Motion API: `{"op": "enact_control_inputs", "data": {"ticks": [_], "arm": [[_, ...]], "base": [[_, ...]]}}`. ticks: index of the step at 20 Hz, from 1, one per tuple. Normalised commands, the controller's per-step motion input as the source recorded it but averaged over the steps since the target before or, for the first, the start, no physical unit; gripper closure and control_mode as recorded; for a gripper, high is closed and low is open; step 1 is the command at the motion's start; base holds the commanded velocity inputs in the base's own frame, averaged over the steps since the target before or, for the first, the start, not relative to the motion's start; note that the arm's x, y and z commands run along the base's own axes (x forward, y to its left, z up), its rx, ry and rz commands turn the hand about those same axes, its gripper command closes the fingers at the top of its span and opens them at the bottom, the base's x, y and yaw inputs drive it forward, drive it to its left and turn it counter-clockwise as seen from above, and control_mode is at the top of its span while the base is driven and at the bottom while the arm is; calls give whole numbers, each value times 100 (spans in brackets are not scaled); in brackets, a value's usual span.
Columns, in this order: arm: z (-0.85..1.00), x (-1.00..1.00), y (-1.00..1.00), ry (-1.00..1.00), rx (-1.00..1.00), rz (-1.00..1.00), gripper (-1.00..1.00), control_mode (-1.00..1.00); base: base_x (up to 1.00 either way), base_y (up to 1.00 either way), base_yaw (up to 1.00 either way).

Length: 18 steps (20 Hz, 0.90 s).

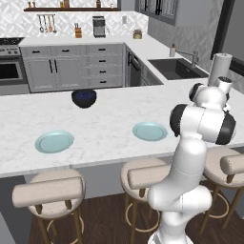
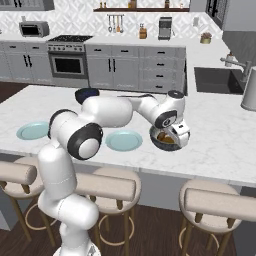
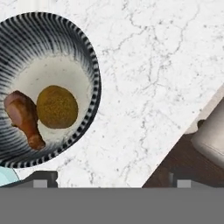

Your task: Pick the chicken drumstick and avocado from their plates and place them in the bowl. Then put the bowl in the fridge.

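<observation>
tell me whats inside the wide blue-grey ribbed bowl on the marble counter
The reddish-brown chicken drumstick and round olive-brown avocado lie side by side in the striped bowl. The bowl floor beneath them is plain white.

A: Arm (image 1: 190, 157): glossy white shell, rounded tube segments, bulbous at the base.

B: Joints?

A: Dark, near black. Wide bands at the shoulder and elbow, a round dark cap with a pale ring on the wrist.

B: Gripper (image 3: 109, 179)?

A: Two small dark finger tips, each with a light grey square patch. No cables or markings legible.
</observation>
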Motion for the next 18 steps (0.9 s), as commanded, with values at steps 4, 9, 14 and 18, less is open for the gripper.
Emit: {"op": "enact_control_inputs", "data": {"ticks": [4,9,14,18], "arm": [[0,21,-15,0,0,-25,-100,-100],[-1,54,-19,0,0,-5,-100,-100],[-3,16,-29,0,1,0,-100,-100],[-23,0,-20,0,5,0,-100,-100]], "base": [[0,0,0],[0,0,0],[0,0,0],[0,0,0]]}}
